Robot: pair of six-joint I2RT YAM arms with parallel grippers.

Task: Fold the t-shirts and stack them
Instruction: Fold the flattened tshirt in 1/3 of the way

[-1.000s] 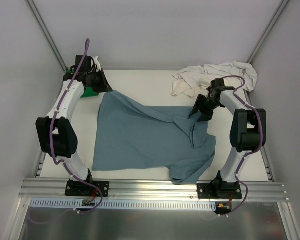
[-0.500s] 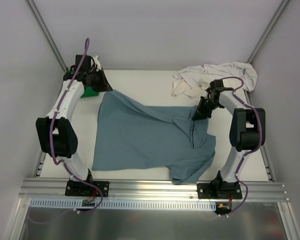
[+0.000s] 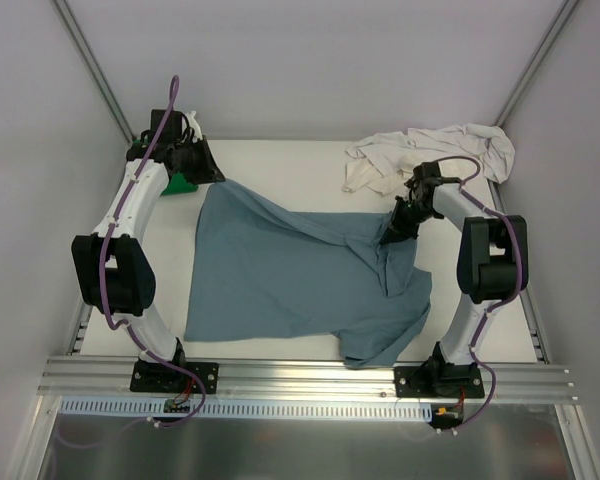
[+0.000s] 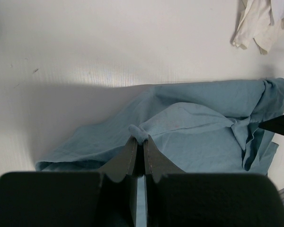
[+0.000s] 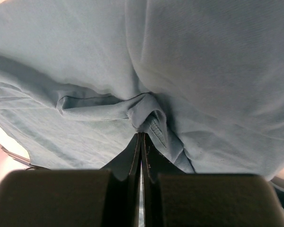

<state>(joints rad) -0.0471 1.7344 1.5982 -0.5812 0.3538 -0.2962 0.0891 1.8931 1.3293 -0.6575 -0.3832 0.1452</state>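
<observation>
Behind the blue shirt [image 3: 300,275] lie the cream shirt [image 3: 430,150] and green shirt [image 3: 183,184].

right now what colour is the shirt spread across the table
Dusty slate blue; the shirt shows best from the top camera.

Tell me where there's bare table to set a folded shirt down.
Best: the far strip of table, between the green shirt and the cream shirt, beyond the blue shirt. A narrow strip runs left of the blue shirt, beside the left arm. Crowded: the centre under the blue shirt, and the far right around the cream shirt and right gripper.
</observation>
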